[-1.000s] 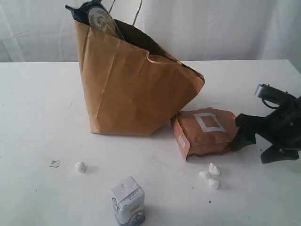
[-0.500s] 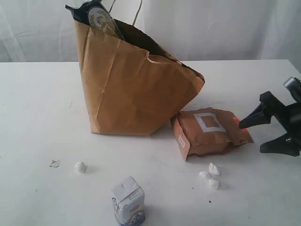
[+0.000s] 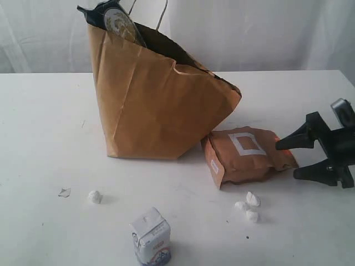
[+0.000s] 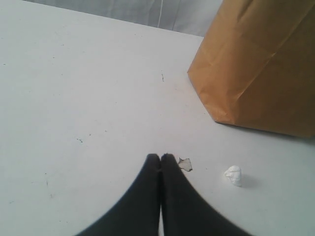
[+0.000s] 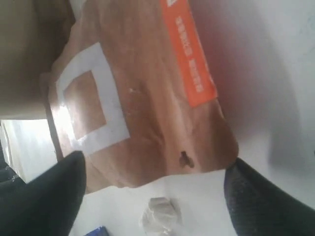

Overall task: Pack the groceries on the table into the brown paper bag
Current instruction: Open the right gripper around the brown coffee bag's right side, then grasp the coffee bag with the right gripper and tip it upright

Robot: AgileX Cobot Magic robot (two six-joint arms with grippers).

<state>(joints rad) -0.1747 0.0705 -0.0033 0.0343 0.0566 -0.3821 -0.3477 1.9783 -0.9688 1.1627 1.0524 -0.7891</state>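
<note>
The brown paper bag stands slumped at the table's middle, and a dark item with a round pale face pokes out of its top. The brown white-square pouch lies flat at the bag's right foot. My right gripper is open at the pouch's right end, a fingertip on either side of that end and nothing gripped. The right wrist view shows the pouch just beyond the spread fingers. A small white carton stands near the front edge. My left gripper is shut and empty above bare table, left of the bag.
White crumpled wads lie in front of the pouch and left of the carton. A small grey chip lies on the table; in the left wrist view the chip is beside the shut fingertips. A white curtain hangs behind the table.
My right gripper has drawn back to the right and turned, then eased a little toward the pouch's end. The pouch, bag and carton have not moved.
</note>
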